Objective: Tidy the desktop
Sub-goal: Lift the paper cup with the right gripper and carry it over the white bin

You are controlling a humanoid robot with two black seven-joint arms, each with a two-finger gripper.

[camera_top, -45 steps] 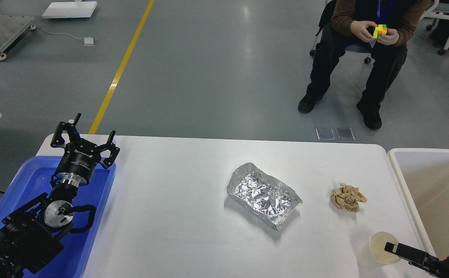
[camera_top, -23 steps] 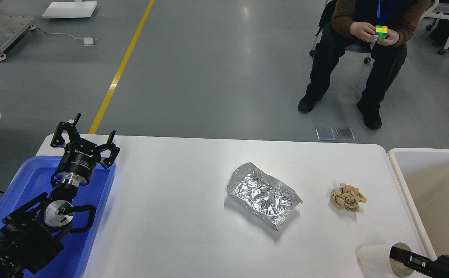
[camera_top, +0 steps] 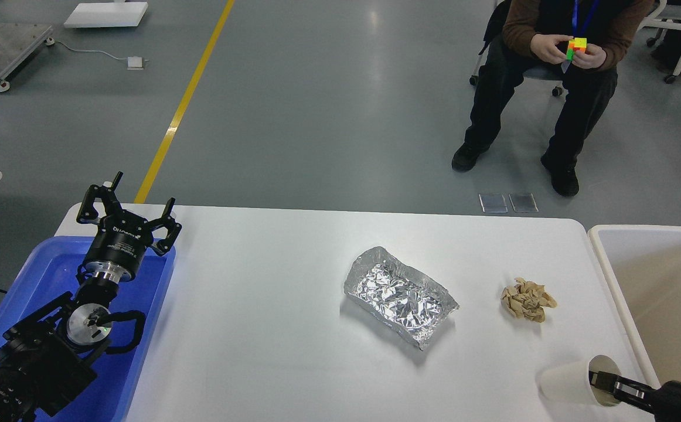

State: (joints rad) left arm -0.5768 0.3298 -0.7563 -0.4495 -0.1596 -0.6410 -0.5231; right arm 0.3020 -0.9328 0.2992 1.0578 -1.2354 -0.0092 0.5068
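The white desktop holds a crumpled silver foil bag in the middle and a crumpled brown paper ball to its right. A white paper cup lies tipped on its side at the front right, its mouth facing right. My right gripper comes in from the bottom right corner with one finger inside the cup's mouth, pinching the rim; the other finger is hidden. My left gripper is open and empty above the far corner of the blue tray.
A blue plastic tray sits at the left end of the desktop, under my left arm. A cream-white bin stands off the right end. A person sits beyond the table with a colour cube.
The cup has gone from upright to lying on its side with the right gripper's finger in its mouth, and shifted slightly. The left arm has not moved.
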